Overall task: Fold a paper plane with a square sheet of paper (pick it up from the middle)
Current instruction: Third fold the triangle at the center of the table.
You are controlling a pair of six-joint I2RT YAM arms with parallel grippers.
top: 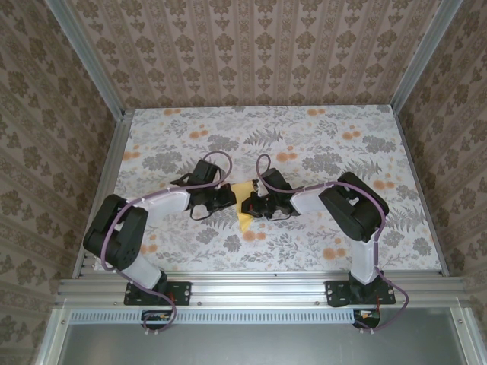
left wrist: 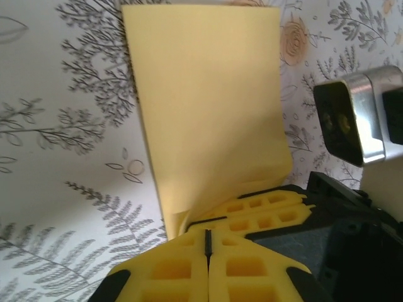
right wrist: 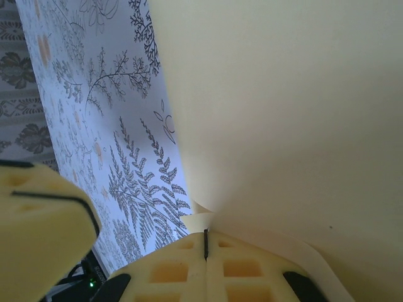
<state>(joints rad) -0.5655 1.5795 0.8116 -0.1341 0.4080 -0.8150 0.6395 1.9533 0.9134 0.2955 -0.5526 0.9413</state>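
Pinching the square sheet of paper (left wrist: 208, 113) is right gripper (right wrist: 205, 238).

Thin, matt pale-yellow paper in the square sheet of paper (left wrist: 201, 94), matt moulded yellow plastic on the left gripper (left wrist: 207, 242), smooth printed table (top: 319, 137), brushed-metal frame rail (top: 259, 290).

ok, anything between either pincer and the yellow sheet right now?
Nothing visible. The left pincer is shut on nothing and the right pincer is shut directly on the square sheet of paper. They face each other with the sheet between them, and no other object lies near it.
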